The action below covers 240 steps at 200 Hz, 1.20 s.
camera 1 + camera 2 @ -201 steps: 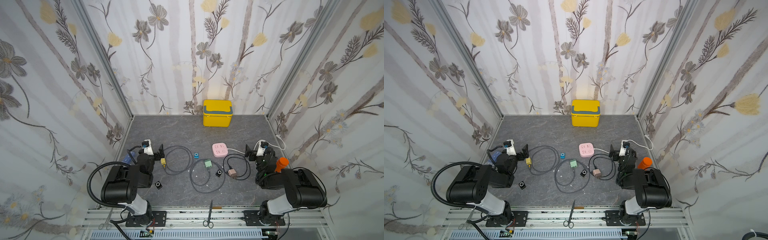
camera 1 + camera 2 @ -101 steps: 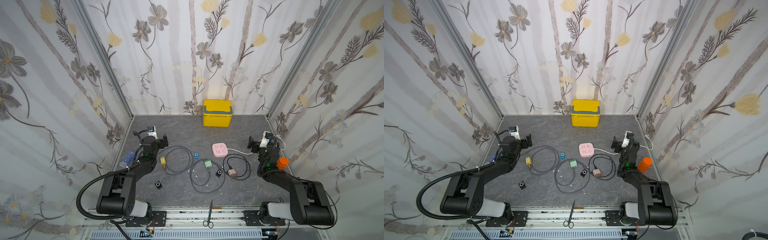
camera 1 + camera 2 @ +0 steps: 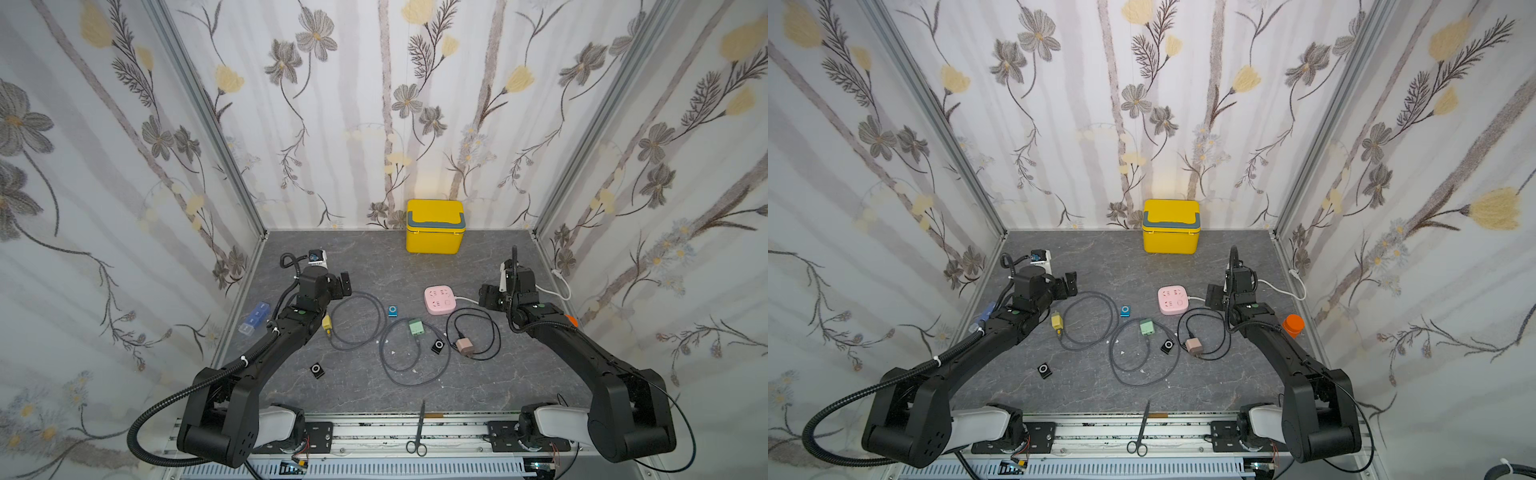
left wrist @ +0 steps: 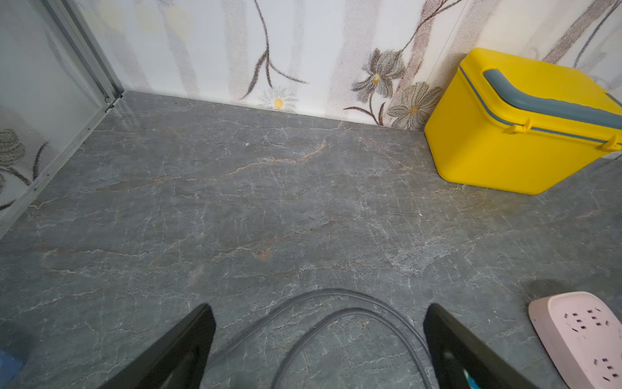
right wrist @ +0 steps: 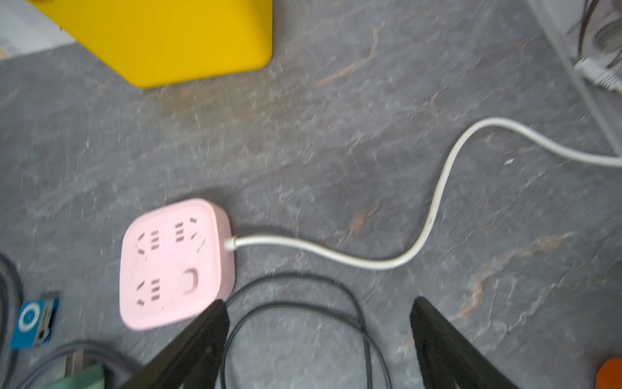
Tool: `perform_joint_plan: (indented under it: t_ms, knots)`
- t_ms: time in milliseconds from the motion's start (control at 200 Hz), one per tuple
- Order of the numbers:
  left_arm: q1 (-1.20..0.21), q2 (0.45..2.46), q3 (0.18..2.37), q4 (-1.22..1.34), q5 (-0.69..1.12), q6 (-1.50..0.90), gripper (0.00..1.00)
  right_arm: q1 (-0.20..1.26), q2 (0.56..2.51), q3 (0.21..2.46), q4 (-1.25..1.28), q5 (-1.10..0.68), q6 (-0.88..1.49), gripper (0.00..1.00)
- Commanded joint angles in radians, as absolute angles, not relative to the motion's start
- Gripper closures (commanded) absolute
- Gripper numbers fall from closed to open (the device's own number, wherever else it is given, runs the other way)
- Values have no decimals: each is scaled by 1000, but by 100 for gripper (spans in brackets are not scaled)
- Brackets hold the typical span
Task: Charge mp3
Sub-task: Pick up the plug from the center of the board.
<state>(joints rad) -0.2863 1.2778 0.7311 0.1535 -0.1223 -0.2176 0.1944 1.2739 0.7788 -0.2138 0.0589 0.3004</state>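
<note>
While poised low over the tabletop (image 3: 365, 257), recorded left claw (image 4: 318, 311) and right claw (image 5: 318, 303) both released, empty. Located blue mp3 player (image 3: 392, 311) lying flat between grey cable loop (image 4: 336, 290) and pink power strip (image 3: 439, 300), apart from both claws. Judged risks: snagging black cable (image 5: 292, 275) beneath right claw, dragging its brown charger (image 3: 464, 345); mistaking black mp3 players (image 3: 437, 345) for target. Found open room toward yellow box (image 3: 434, 226); little margin beside right side panel (image 3: 623, 249).

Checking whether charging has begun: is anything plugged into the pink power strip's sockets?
No: every socket on the pink power strip is bare; only its own white cord leaves its side.
</note>
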Motion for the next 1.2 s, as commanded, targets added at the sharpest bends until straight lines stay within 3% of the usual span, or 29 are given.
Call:
perform_joint_plan:
  t_ms: [0, 285, 624, 914, 1194]
  knots:
    - [-305, 1262, 739, 91, -64, -289, 0, 230, 1244, 775, -347, -17, 359, 16]
    - [-378, 1220, 760, 44, 35, -360, 1, 334, 1281, 686, -370, -86, 397, 25]
    - [-471, 1200, 762, -71, 91, -364, 2, 415, 1335, 664, -369, -144, 409, 27]
    - [-507, 1221, 788, -98, 98, -356, 2, 449, 1393, 672, -370, -87, 413, 28]
    - [-543, 1250, 821, -138, 87, -339, 3, 455, 1430, 676, -391, -80, 410, 48]
